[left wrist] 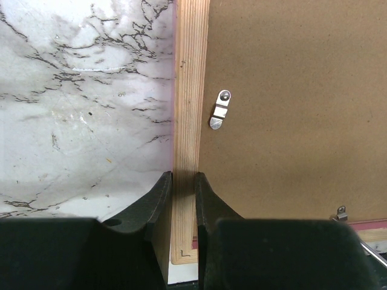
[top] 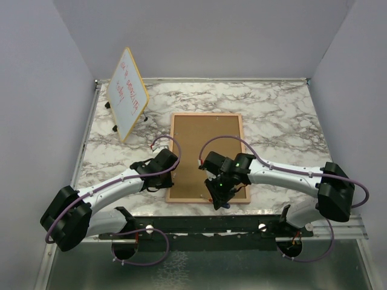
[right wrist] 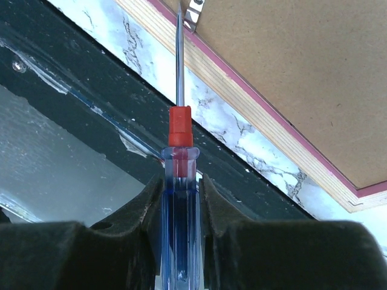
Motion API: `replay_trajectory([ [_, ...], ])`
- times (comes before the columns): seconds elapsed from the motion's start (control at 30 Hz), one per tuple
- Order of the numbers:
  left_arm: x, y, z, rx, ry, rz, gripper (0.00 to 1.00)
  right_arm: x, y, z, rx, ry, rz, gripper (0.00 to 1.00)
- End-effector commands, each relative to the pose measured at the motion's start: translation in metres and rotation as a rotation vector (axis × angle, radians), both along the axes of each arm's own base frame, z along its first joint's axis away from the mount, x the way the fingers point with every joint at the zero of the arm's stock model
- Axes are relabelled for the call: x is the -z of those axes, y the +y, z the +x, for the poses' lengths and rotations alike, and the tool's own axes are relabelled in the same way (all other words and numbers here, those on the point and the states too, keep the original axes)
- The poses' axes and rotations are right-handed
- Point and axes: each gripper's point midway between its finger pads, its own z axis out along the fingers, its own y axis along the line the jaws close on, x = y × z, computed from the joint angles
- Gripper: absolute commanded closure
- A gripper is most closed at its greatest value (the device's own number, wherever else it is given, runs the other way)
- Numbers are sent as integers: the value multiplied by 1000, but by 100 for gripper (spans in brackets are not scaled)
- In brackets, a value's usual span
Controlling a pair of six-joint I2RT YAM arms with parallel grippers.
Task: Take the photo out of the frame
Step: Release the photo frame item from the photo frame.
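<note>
The frame [top: 205,154] lies face down on the marble table, its brown fibreboard back [left wrist: 290,90] up. The photo is hidden under that back. My left gripper [top: 171,175] is shut on the frame's left wooden edge [left wrist: 190,90] near its near-left corner, one finger on each side [left wrist: 183,175]. A small metal clip [left wrist: 219,110] sits just right of that edge. My right gripper [right wrist: 181,178] is shut on a screwdriver [right wrist: 179,199] with a clear blue handle and a red collar. Its shaft reaches a clip [right wrist: 193,13] on the frame's near edge [right wrist: 260,103].
A yellow-edged whiteboard [top: 127,92] with red writing stands tilted at the back left. Grey walls close in the table [top: 284,115] on three sides. A dark rail [top: 205,223] runs along the near edge, right by the frame's near side.
</note>
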Motion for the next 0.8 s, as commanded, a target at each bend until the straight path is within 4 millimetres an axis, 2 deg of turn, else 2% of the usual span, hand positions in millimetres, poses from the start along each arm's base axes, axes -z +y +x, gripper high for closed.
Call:
replay_trajectory([
  [0.0,1,6,4,-12,-30,25,100,-7,14,3,-32,-3,52,99],
  [0.27,1,6,4,-14,-30,28,100,-9,11,18,21,-58,43,99],
  [0.57,2,7,4,-11,-27,34,100,-8,7,24,60,-73,28,99],
  [0.63,2,7,4,-11,-25,34,100,-11,9,23,56,-70,43,99],
  [0.77,1,7,4,-14,-33,32,100,-33,19,25,34,-85,118,99],
])
